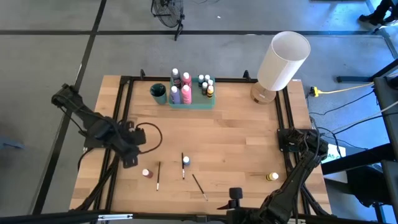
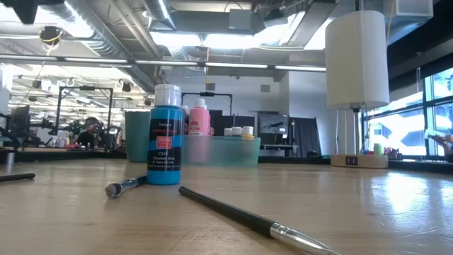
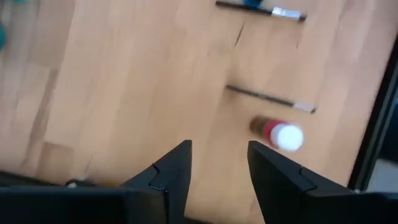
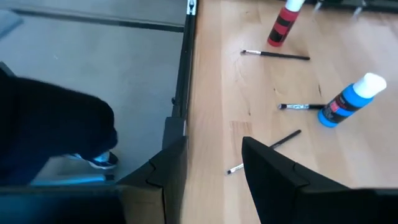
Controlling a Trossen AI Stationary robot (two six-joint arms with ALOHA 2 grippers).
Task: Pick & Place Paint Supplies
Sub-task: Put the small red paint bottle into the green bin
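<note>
Loose paint supplies lie on the wooden table's near half. A red bottle (image 1: pixel 147 173) (image 3: pixel 277 132) and a blue bottle (image 1: pixel 186 160) (image 2: pixel 164 145) stand upright, and a yellow bottle (image 1: pixel 272 177) sits near the right. Three thin brushes (image 1: pixel 158 176) (image 1: pixel 183 165) (image 1: pixel 199 186) lie flat among them. My left gripper (image 1: pixel 129 162) (image 3: pixel 217 168) hovers open above the table, left of the red bottle. My right gripper (image 1: pixel 235 198) (image 4: pixel 214 168) hangs open over the near edge, with the nearest brush (image 4: pixel 264 151) just beyond its fingers.
A translucent green tray (image 1: pixel 193 101) at the far edge holds several bottles, with a teal cup (image 1: pixel 158 93) beside it. A big white lamp (image 1: pixel 283 62) stands at the far right. Black frame rails (image 1: pixel 118 124) run along the table's sides. Bare wood lies mid-table.
</note>
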